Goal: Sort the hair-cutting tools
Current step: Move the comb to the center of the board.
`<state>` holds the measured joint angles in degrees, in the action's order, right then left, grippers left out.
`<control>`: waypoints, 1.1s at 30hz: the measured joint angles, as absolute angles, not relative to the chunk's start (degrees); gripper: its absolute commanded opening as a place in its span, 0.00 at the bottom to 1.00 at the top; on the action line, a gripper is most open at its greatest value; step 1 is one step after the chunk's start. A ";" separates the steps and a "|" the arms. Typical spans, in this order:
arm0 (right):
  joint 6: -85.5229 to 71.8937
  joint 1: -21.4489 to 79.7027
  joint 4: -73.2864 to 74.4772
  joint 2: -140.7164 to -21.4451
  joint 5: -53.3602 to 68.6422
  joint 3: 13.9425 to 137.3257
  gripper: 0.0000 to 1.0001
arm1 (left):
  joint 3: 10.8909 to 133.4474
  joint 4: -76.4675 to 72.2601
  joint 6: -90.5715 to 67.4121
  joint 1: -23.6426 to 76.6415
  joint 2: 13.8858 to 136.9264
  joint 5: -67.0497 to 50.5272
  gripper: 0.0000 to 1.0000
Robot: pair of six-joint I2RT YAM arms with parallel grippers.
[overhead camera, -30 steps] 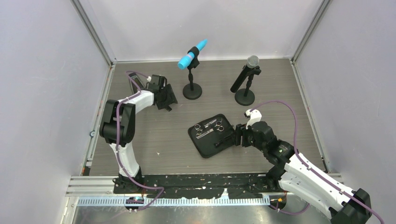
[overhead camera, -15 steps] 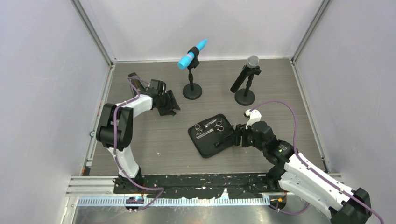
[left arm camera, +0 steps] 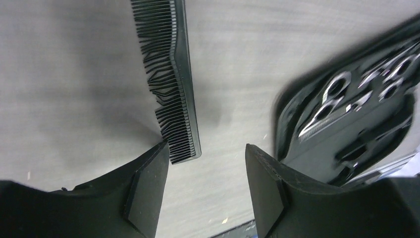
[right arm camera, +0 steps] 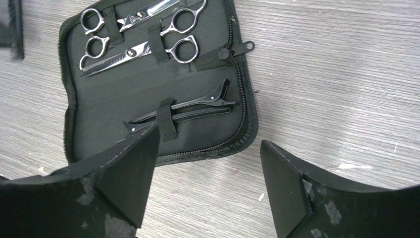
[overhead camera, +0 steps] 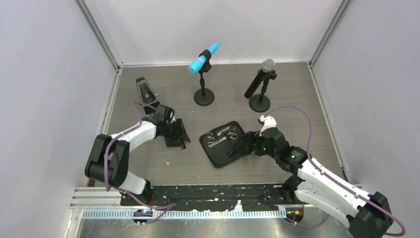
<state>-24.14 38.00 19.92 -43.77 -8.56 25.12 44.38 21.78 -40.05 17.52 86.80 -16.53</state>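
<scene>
Here, inside the open black fabric zip case [right arm camera: 124, 94], flat on the table [right arm camera: 346, 74]: two silver scissors [right arm camera: 130, 51] with ring handles, crossed by elastic straps in the far part; two thin black hair clips [right arm camera: 198, 106] under one strap in the near part. Around the rim, fine zipper teeth, with the metal pull tab at one corner. Outside, left of the case on the grey wood-grain surface: the long flat black comb [left arm camera: 173, 74], narrow, with fine teeth, some bent. Left gripper [left arm camera: 205, 148] low at the comb's near end, jaws apart, one matte fingertip just beside the teeth. Right gripper [right arm camera: 209, 136] above the case's near edge, jaws wide apart, gripping nothing; wedge-shaped fingers, scuffed.
</scene>
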 measured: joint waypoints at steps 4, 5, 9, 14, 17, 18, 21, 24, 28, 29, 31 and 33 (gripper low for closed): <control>-25.61 37.08 19.90 -44.69 -10.00 25.74 0.99 | 40.14 27.49 -40.12 18.85 80.34 -14.59 0.63; -25.96 36.71 19.86 -44.95 -10.37 25.89 0.99 | 39.70 29.21 -40.18 19.11 78.89 -13.78 0.64; -27.22 35.86 19.77 -45.84 -11.77 26.28 0.96 | 41.08 35.00 -40.38 19.18 74.89 -8.40 0.65; -28.93 35.77 19.75 -46.11 -14.52 27.27 0.95 | 50.72 40.05 -39.81 19.18 78.65 -1.74 0.62; -29.82 35.77 19.79 -46.13 -15.99 27.49 0.95 | 55.96 40.91 -38.98 19.18 83.88 0.99 0.59; -30.22 35.77 19.86 -46.17 -16.38 27.53 0.95 | 56.97 41.23 -38.63 19.20 85.58 1.80 0.58; -31.20 35.77 20.05 -46.98 -17.10 27.99 0.96 | 58.76 42.89 -38.11 19.73 90.13 3.68 0.55; -31.73 35.77 20.14 -48.45 -17.30 28.34 0.96 | 60.20 44.82 -37.43 20.88 93.95 5.28 0.53; -31.73 35.77 20.14 -49.15 -16.95 28.38 0.96 | 63.05 46.63 -36.82 22.90 98.35 6.83 0.51; -31.75 35.77 20.05 -49.30 -16.64 28.38 0.96 | 63.44 46.70 -36.73 23.18 99.09 7.07 0.51; -32.18 35.77 19.66 -50.00 -16.27 28.38 0.96 | 64.12 47.09 -36.32 24.10 100.68 7.44 0.49; -33.04 35.75 19.27 -51.64 -15.99 28.42 0.96 | 64.42 47.66 -35.73 24.95 101.82 7.64 0.47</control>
